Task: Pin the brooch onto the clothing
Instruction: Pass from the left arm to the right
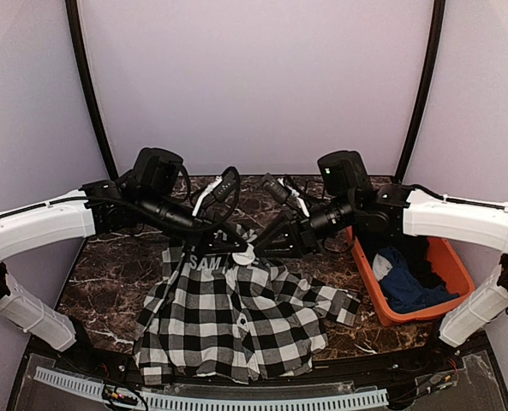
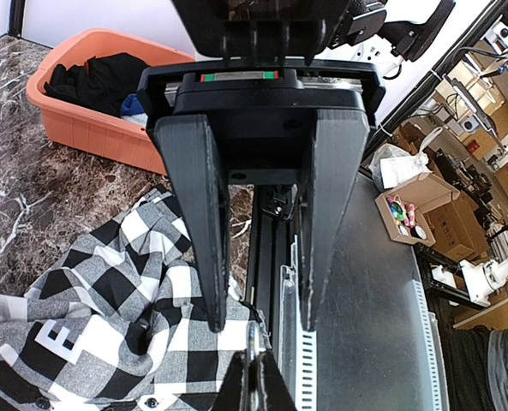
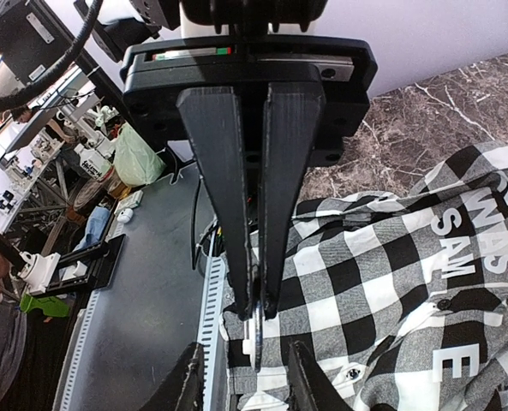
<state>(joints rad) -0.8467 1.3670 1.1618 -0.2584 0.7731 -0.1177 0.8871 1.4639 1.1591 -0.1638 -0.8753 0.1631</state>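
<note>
Marble table [image 1: 108, 265], checked shirt [image 1: 236, 317] lettered "SAM"

Top view: left arm [image 1: 39, 224] comes in from the left edge and right arm [image 1: 459, 218] from the right edge. White links slope inward; black wrists converge at frame centre, the hands nearly tip to tip.

Left hand [image 3: 255, 312]: fingers pressed together, filling centre frame in the right wrist view.

Right hand [image 2: 262, 327]: fingers parted with a moderate gap, directly facing the left hand.
</note>
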